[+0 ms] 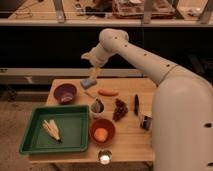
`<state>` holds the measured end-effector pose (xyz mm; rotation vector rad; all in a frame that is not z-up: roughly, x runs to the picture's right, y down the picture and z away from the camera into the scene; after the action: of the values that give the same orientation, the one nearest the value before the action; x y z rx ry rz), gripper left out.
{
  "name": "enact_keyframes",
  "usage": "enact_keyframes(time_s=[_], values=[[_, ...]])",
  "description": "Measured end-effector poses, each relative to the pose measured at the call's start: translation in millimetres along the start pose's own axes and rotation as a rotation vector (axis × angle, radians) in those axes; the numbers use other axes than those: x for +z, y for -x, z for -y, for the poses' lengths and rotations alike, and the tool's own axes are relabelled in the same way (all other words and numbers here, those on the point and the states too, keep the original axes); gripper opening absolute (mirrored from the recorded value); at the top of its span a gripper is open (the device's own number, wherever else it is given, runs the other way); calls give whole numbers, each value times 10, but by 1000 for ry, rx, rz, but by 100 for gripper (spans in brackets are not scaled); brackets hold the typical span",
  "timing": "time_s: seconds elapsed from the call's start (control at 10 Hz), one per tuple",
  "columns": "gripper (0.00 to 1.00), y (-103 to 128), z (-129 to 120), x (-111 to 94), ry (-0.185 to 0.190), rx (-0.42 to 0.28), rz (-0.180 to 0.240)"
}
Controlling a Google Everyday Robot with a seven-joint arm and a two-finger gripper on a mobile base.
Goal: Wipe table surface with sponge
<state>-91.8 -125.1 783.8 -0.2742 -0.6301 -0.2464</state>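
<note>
The sponge [88, 82], a small blue-grey block, lies at the back left of the wooden table [130, 135], next to the purple bowl. My gripper [94, 74] hangs from the white arm [135, 52] and points down over the sponge. Whether it touches the sponge I cannot tell.
A purple bowl [65, 92], a carrot [107, 93], a metal cup [97, 106], grapes [120, 109], a black utensil [136, 104] and a can [145, 121] stand on the table. A green tray [35, 142] with corn [51, 129] is at front left, beside an orange bowl [102, 132].
</note>
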Motion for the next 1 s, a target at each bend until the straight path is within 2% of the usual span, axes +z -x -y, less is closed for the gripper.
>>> enact_keyframes(time_s=[0.5,0.6,0.8,1.0], values=[[80,-36,-3,-10,-1,3,-5],[80,-77,21,3,-13,-1,-12],[80,-205,144,94,-37,-10,-14],[80,-479,454,316,-62,-16,-12]])
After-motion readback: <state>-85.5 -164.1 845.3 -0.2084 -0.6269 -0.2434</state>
